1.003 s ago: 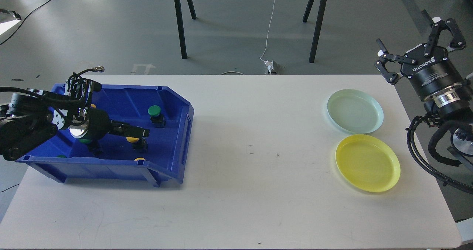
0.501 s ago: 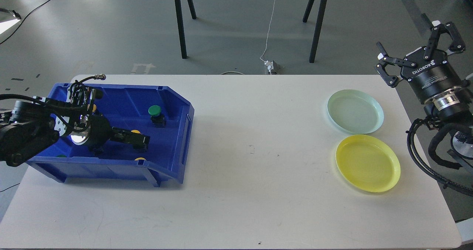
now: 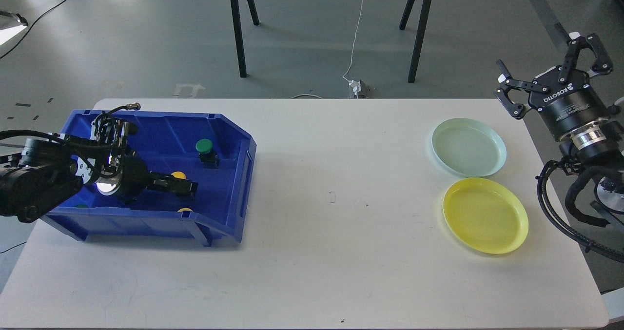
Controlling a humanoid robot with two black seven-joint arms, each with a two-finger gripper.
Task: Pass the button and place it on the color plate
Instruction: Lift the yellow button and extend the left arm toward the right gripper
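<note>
While your left gripper (image 3: 187, 187) sits in the blue bin (image 3: 229, 145) at a yellow button (image 3: 178, 175), jaws unreadable, your right gripper (image 3: 553, 71) hovers far right, jaws wide.

White table (image 3: 312, 252), black stand legs (image 3: 237, 32)

A single head view looks forward and steeply down from above the near edge of the white rectangular table (image 3: 312, 184), taking in its whole top and the grey floor beyond its far edge.
</note>
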